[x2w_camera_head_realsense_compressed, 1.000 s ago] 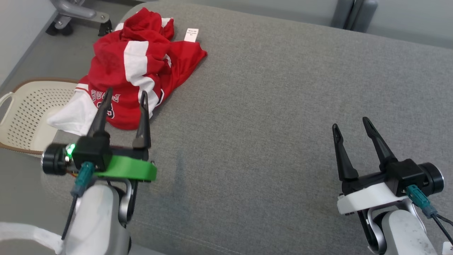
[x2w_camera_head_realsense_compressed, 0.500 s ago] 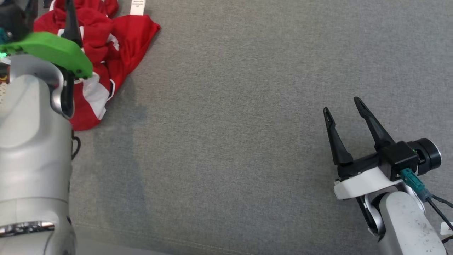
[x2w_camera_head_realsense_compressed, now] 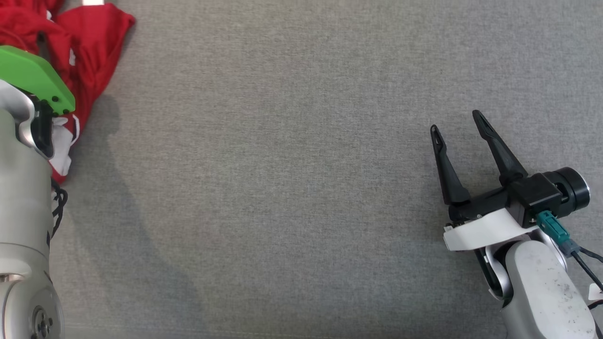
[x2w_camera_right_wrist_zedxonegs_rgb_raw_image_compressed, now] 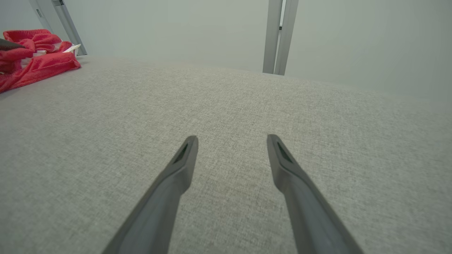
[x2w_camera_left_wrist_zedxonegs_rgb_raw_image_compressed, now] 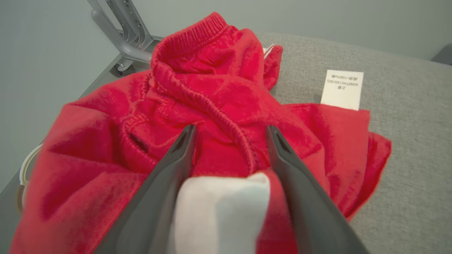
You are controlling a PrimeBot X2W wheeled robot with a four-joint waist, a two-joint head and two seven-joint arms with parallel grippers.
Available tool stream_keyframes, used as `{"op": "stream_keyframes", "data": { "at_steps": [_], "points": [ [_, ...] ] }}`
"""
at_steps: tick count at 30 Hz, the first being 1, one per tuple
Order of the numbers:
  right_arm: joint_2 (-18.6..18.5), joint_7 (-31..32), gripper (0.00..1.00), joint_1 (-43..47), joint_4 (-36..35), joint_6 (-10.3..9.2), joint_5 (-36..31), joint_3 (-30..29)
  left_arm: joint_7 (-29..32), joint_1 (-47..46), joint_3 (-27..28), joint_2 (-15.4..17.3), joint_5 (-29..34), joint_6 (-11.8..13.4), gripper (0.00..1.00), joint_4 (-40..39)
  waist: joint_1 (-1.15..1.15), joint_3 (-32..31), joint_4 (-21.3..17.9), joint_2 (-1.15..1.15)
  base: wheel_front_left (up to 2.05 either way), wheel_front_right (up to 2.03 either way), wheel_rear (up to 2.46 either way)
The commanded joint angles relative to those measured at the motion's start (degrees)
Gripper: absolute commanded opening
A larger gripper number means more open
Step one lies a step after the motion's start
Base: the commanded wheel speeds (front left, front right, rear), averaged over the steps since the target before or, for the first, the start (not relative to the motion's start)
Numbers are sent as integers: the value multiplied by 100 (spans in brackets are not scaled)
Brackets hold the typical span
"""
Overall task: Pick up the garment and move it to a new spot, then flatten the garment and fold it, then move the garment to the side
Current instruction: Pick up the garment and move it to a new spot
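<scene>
Left jaws spread wide over the crumpled red garment (x2w_camera_left_wrist_zedxonegs_rgb_raw_image_compressed: pixel 219 88), a white fold lying between them; a label (x2w_camera_left_wrist_zedxonegs_rgb_raw_image_compressed: pixel 342 89) lies beyond their right tip. Right jaws likewise spread and empty above the grey fabric surface (x2w_camera_head_realsense_compressed: pixel 282 165), garment well to their left.

Garment (x2w_camera_left_wrist_zedxonegs_rgb_raw_image_compressed: pixel 226 106) heaped at far left of table (x2w_camera_head_realsense_compressed: pixel 282 188), label (x2w_camera_left_wrist_zedxonegs_rgb_raw_image_compressed: pixel 342 89) lying at its far edge. Left hand (x2w_camera_left_wrist_zedxonegs_rgb_raw_image_compressed: pixel 230 127) over the garment, straddling a fold. Right hand (x2w_camera_head_realsense_compressed: pixel 455 120) above bare table, well to the right.
</scene>
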Motion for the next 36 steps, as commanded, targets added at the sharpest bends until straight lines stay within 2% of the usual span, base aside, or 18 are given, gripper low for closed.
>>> {"op": "stream_keyframes", "data": {
  "at_steps": [1, 4, 5, 10, 14, 20, 28, 32, 36],
  "points": [
    [-30, -17, 100, -69, -31, 1, 43, -4, 10, 2, 10, 46, 9, 69, 100, 80, -1, 183, -156, 0, 0, 0, 0],
    [-39, -17, 100, -103, -44, 1, 49, -11, 8, 126, 24, 55, -38, 118, 100, 179, -1, 219, -170, 0, 0, 0, 0],
    [-41, -17, 100, -114, -42, 1, 48, -23, -45, 160, 13, 58, -49, 79, 0, 197, -1, 228, -171, 0, 0, 0, 0],
    [-13, -17, 100, -122, -7, 1, 33, -42, -305, 304, -78, 58, -38, -67, 0, 251, -1, 191, -148, 0, 0, 0, 0],
    [15, -17, 100, -88, 34, 1, 58, -42, -786, 352, -140, 133, -12, -164, 0, 221, -1, 63, -123, 0, 0, 0, 0],
    [145, -17, 100, -4, 96, 1, 104, -65, -1311, 380, -165, 239, -32, -259, 0, -65, -1, -357, -120, 0, 0, 0, 0],
    [388, -17, 100, 284, 205, 1, 195, -133, -1363, 561, -296, 265, 59, -372, 0, -1151, -1, -1298, -222, 0, 0, 0, 0],
    [487, -17, 100, 513, 251, 1, 249, -154, -1364, 633, -540, 156, 91, -439, 0, -1713, -1, -1732, -363, 0, 0, 0, 0],
    [516, -17, 100, 712, 266, 1, 306, -190, -1365, 685, -915, -28, -162, -459, 0, -2181, -1, -2102, -599, 0, 0, 0, 0]
  ]
}}
